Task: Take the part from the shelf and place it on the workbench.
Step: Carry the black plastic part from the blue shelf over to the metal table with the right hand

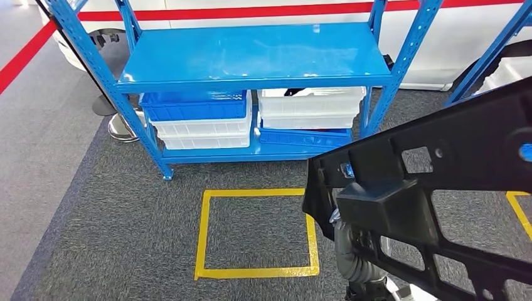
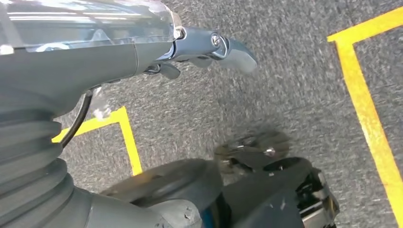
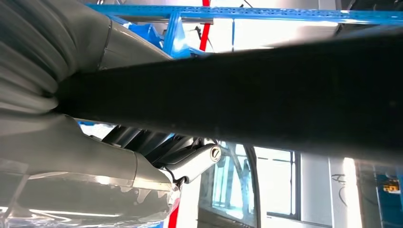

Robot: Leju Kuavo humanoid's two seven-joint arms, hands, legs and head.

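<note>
On shelf (image 1: 254, 59) bottom: stacked bins (image 1: 199, 119) | right hand (image 3: 95, 156) grips part (image 1: 439, 182)

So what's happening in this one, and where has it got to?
The robot is carrying a large black plastic part, with cut-out openings, in its right hand, held up in front of its body. The blue shelf stands ahead with its top level bare and blue and white bins stacked on the lower level. A yellow tape square marks the grey carpet in front of the shelf. The left hand hangs over the floor, holding nothing. The part has not been set down yet.
</note>
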